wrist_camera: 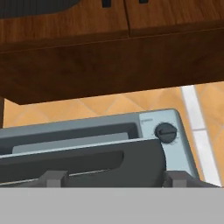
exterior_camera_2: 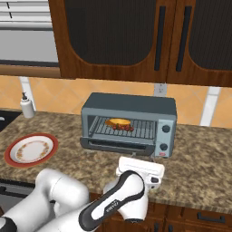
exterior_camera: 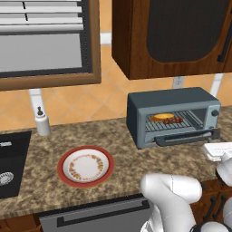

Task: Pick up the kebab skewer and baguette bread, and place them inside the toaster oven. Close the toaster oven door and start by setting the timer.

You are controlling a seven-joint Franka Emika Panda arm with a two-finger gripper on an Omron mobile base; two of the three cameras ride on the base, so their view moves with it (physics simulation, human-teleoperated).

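Observation:
The blue-grey toaster oven [exterior_camera: 172,102] [exterior_camera_2: 129,105] stands on the counter with the toaster oven door [exterior_camera: 186,137] [exterior_camera_2: 117,146] dropped open. On its wire rack lie the baguette bread [exterior_camera: 161,117] [exterior_camera_2: 118,121] and, just right of it, the kebab skewer [exterior_camera: 175,120] [exterior_camera_2: 127,128]. My gripper [wrist_camera: 116,179] [exterior_camera_2: 138,161] is low at the door's front edge, open and holding nothing. In the hand view the door's dark bar handle [wrist_camera: 87,161] crosses just above my widely spread fingertips [wrist_camera: 54,178], with a knob [wrist_camera: 166,131] on the oven's right panel.
A red-rimmed plate [exterior_camera: 85,165] [exterior_camera_2: 31,149] sits on the counter to the left. Further left are a soap dispenser [exterior_camera: 42,120] [exterior_camera_2: 27,105] and a sink [exterior_camera: 9,167]. Dark wood cabinets [exterior_camera_2: 136,41] hang above the oven.

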